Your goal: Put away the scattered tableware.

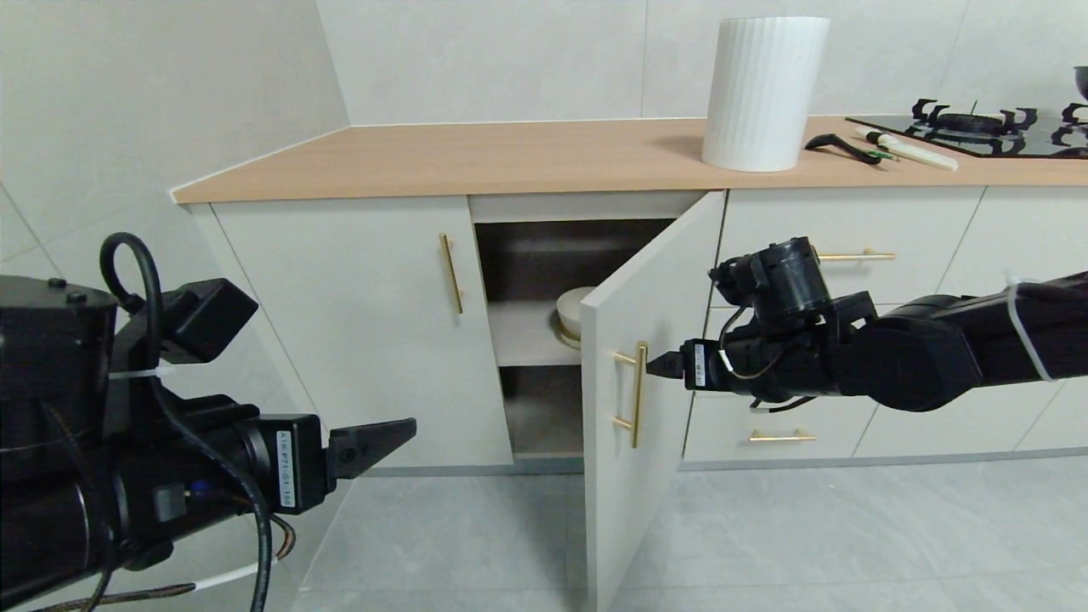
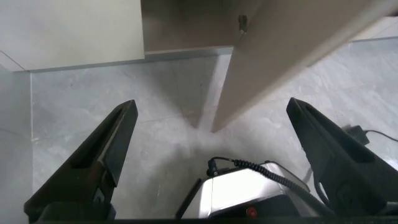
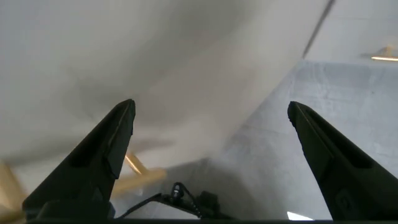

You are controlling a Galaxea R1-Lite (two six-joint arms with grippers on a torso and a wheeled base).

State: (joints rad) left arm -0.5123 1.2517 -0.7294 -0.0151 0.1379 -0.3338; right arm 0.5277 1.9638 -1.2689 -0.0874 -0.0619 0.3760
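1. Your left gripper (image 1: 382,438) hangs low, off to the left of the cabinet, fingers spread wide.
2. The bowl (image 1: 572,314) sits on the shelf (image 1: 527,340) behind the half-open door (image 1: 646,280).
3. Your right gripper (image 1: 659,365) is just beside the door's gold handle (image 1: 636,393), fingers apart.

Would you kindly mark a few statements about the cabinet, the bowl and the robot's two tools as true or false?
1. The white ribbed container stands on the countertop. True.
2. The cabinet door stands open. True.
3. The bowl lies on the countertop. False: it sits on the shelf inside, behind the open door.
4. The right tool is at the door's gold handle. True.
5. The left tool is shut on a spoon. False: it is open and holds nothing.
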